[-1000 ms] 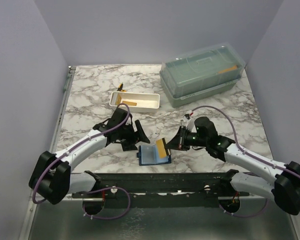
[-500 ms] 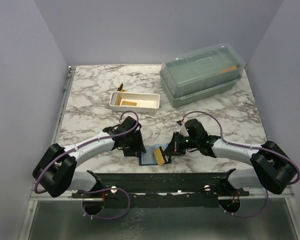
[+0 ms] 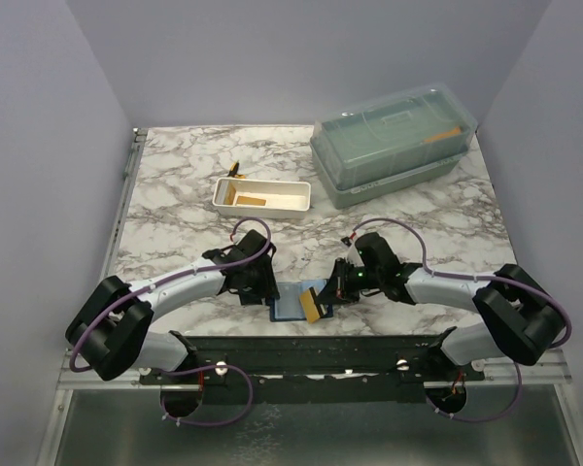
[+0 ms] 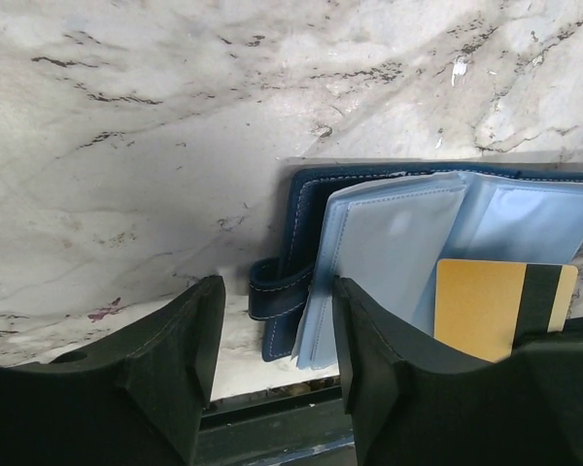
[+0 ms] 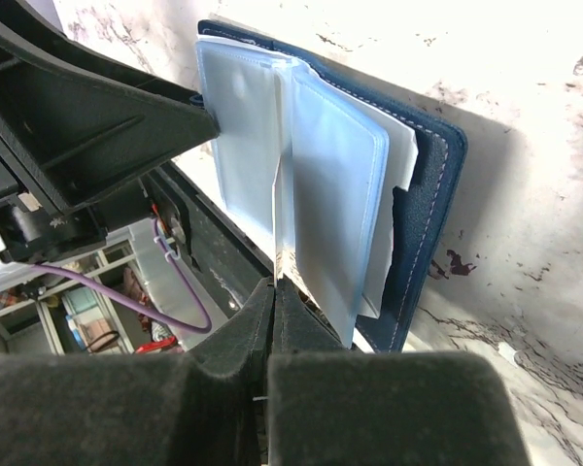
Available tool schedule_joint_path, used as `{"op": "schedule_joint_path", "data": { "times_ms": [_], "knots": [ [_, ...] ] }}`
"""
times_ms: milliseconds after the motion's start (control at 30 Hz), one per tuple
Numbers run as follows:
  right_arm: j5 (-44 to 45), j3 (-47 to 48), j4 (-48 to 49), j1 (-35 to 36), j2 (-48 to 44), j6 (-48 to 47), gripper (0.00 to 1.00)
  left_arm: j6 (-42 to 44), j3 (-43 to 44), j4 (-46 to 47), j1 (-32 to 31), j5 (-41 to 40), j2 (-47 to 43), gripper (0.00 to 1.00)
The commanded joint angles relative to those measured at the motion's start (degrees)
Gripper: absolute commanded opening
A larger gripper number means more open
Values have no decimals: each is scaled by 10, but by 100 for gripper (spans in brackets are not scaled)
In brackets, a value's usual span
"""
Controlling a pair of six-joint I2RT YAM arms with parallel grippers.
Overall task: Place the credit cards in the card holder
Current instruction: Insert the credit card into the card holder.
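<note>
**Card Meeting Holder**

The right jaws are pinching an orange credit card, pointing it left at the open card holder by the surface's near edge. The left jaws are standing apart around its strap.

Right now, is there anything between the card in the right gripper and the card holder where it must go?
Nothing visible does. The right gripper holds the card right at the open card holder, by its light-blue sleeves. The left gripper sits at the holder's left edge, outside the card's path.
</note>
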Motion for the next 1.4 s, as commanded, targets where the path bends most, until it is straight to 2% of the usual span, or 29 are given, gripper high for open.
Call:
{"op": "schedule_joint_path", "data": {
  "times_ms": [0,267,700,1033,1367],
  "knots": [
    [-2,3,23,3,13,-17,0,-6,-15,10,-5,-25,7,53],
    [-8,-4,43,3,24,-21,0,-8,-17,11,-6,-26,12,45],
    [-2,1,38,3,49,-29,0,-8,-20,12,-6,-22,12,41],
    [19,-3,0,3,2,-27,0,-6,-21,12,-6,-23,13,39],
    [-16,-16,74,3,49,-22,0,-8,-22,12,-6,-21,8,38]
  ]
}}
